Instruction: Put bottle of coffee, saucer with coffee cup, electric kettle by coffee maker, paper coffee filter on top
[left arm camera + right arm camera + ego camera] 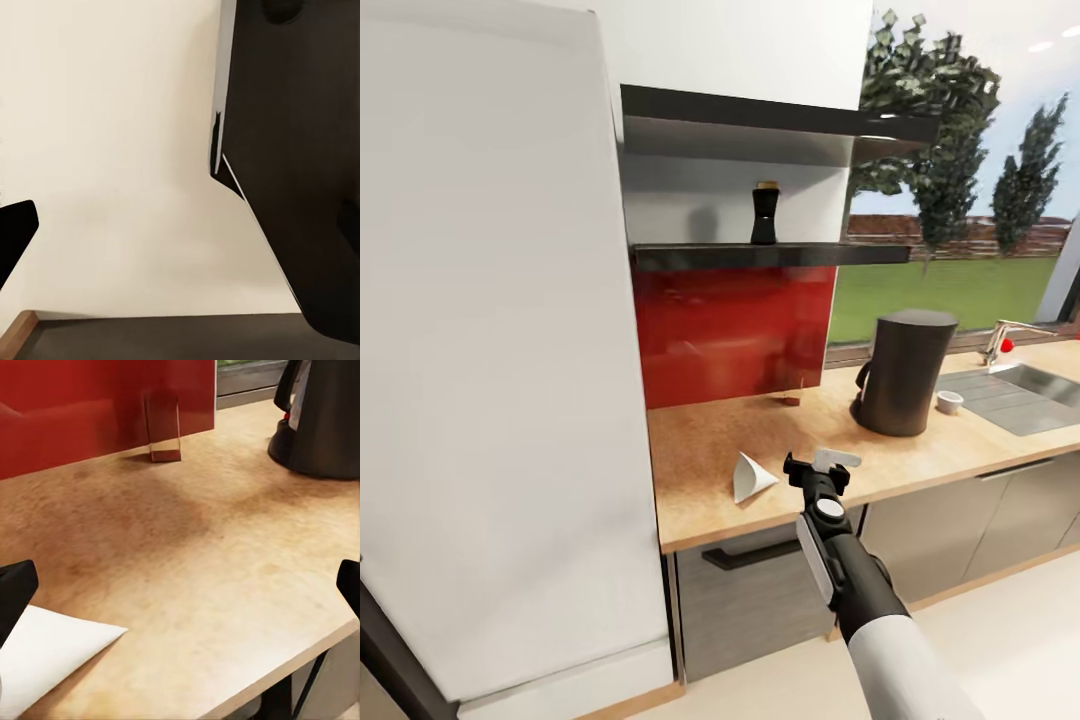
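We see our right end effector (pixel 817 468) hovering over the front edge of the table (pixel 700 450), its jaws spread apart and empty; the paper coffee filter (pixel 751 476) lies on its side just at its 9 o'clock, apart from the fingers; in the right wrist view the filter (pixel 45 656) shows beside one dark fingertip (pixel 15 592). The coffee maker (pixel 905 372) stands on the table at about 1 o'clock from the end effector, its own handle (pixel 863 388) peeking out on the left; the coffee cup (pixel 950 402) sits just at the maker's 3 o'clock. The bottle of coffee (pixel 765 213) stands upright on the kitchen shelf (pixel 770 254), at 12 o'clock above the filter. Of our left end effector we make out one dark fingertip (pixel 13 232) over a pale surface; we cannot tell its state.
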Available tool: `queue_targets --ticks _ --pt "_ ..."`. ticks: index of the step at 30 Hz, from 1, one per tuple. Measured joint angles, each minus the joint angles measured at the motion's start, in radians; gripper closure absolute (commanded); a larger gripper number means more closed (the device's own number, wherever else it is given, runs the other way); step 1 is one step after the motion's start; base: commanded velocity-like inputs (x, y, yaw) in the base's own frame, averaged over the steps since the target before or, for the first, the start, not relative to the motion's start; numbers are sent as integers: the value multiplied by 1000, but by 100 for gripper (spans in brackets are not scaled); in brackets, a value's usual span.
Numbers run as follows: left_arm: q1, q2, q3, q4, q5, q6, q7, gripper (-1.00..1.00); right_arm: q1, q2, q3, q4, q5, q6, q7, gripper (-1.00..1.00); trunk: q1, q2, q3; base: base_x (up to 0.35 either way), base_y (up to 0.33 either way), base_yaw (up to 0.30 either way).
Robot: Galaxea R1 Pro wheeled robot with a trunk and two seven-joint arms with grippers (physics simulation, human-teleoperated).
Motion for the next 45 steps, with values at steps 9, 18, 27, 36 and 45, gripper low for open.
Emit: queue_targets --ticks 9,18,27,36,45 --pt "0 -4 0 0 0 0 0 -100 0 0 0 3 0 2 0 -100 0 0 0 99 200 0" --pt "0 -4 0 1 0 -3 -1 -100 0 0 0 3 0 1 0 -100 0 0 0 56 161 0" --pt "0 -4 -2 1 -1 -4 -2 -100 0 0 -1 4 1 0 0 -100 0 0 0 2 5 0" --pt "0 -4 -2 1 -1 -3 -1 -100 0 0 -1 57 0 -1 1 -100 0 0 0 0 0 0" --pt "0 -4 -1 1 0 -3 -2 -100 0 0 -1 78 0 -1 3 -100 0 0 0 10 8 0"
